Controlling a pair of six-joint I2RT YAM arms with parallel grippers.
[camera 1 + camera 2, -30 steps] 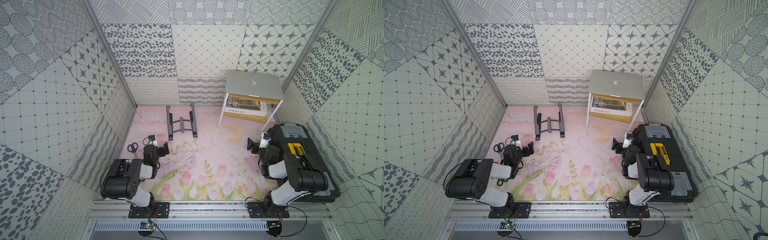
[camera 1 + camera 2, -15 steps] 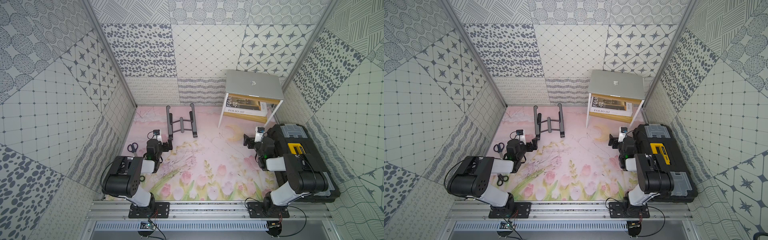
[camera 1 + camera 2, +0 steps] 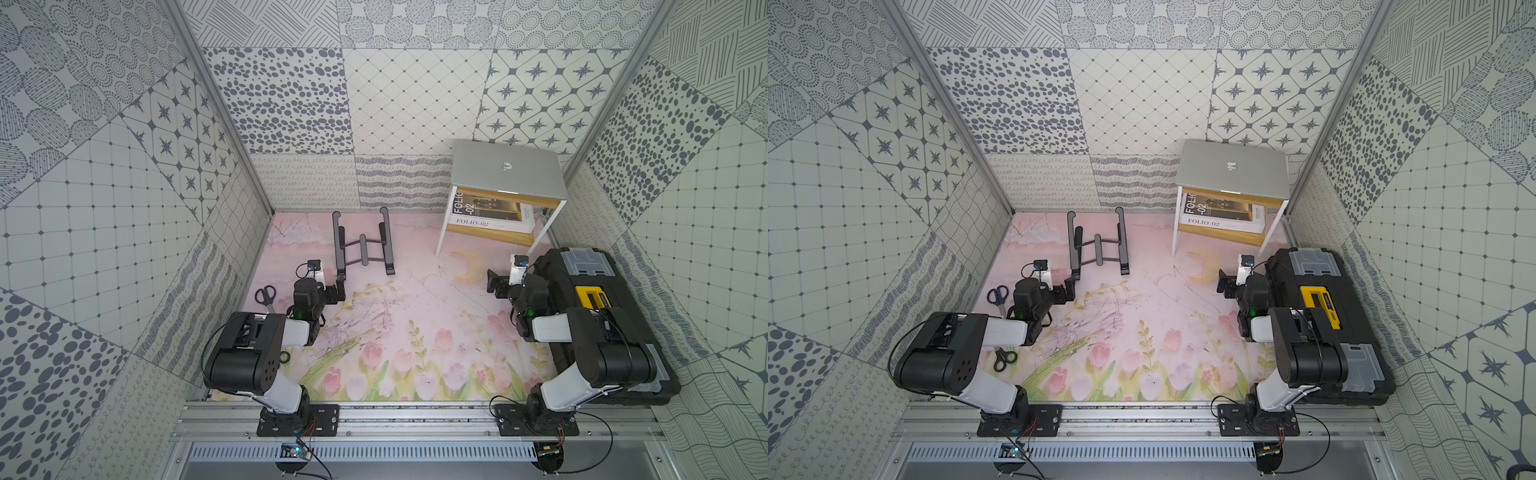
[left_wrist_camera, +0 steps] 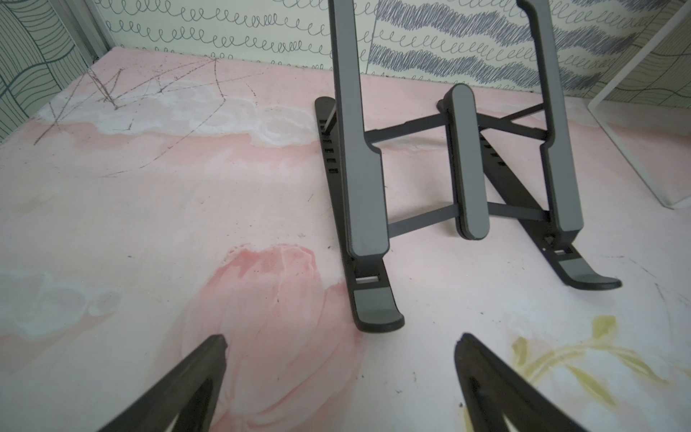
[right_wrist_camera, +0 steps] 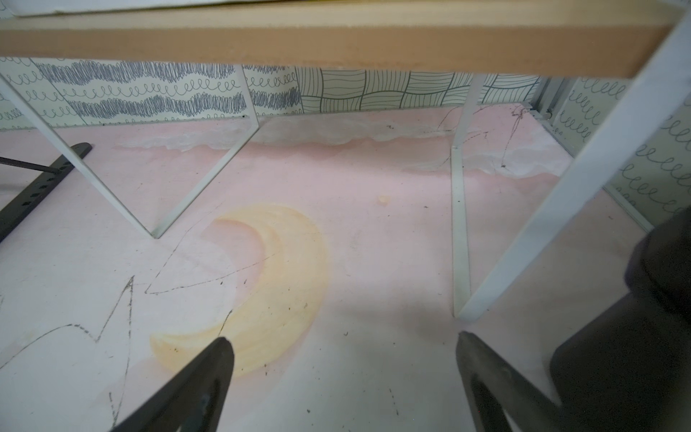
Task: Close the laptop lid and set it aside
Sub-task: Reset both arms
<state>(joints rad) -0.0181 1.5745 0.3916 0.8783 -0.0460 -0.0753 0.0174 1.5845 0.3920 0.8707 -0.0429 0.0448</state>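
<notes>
Both arms have reached further forward than a second ago. The left gripper (image 4: 340,342) and right gripper (image 5: 342,342) gape wide, holding nothing. The laptop (image 3: 482,174) lies shut on the white side table (image 3: 443,235), upper right in both top views.

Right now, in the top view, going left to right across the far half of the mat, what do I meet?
scissors → laptop stand → laptop, closed → toolbox

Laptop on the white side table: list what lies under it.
The laptop covers the tabletop, so that surface is hidden. Below, on the yellow shelf, lies a FOLIO-02 book.
</notes>
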